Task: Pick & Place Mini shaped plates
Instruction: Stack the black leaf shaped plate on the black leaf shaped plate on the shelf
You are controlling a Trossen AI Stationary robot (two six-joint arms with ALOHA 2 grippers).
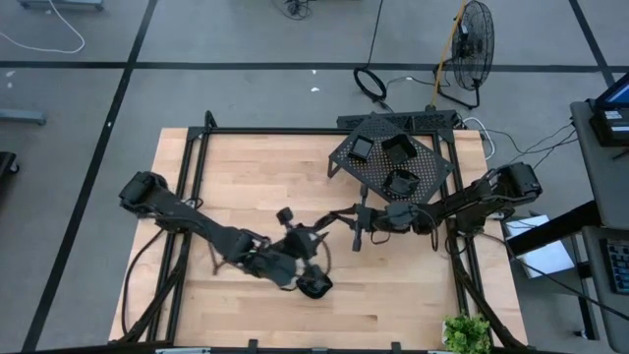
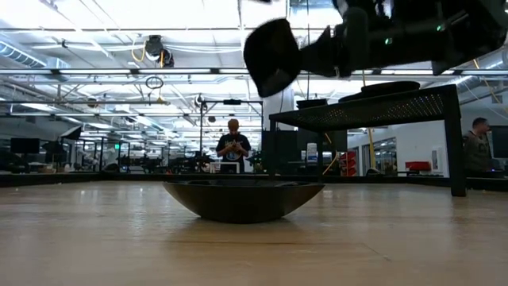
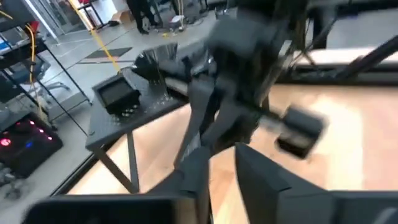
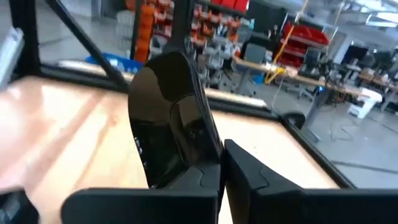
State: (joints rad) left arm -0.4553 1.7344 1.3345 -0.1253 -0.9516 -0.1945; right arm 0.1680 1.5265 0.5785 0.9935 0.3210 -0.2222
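- The table [image 1: 393, 295] was pale blond wood with a visible plank grain, edged by a black metal frame [image 1: 197, 167].
- The rack [image 1: 432, 169] was black metal, dotted all over with small perforations.
- The mini shaped plates [image 1: 377, 149] on the rack were glossy black.
- The plate [image 4: 171, 118] in the right gripper [image 4: 219, 163] was shiny black, with pale reflections on its surface.
- The dish [image 2: 243, 199] lying on the table was dark, nearly black.
- Both arms were dark grey to black, as was the left gripper [image 3: 221, 165].
- The floor [image 1: 246, 39] was grey, crossed by dark lines.
- A plant [image 1: 466, 332] at the table's edge was bright green.
- The fan [image 1: 470, 49] was black with a yellow cable.
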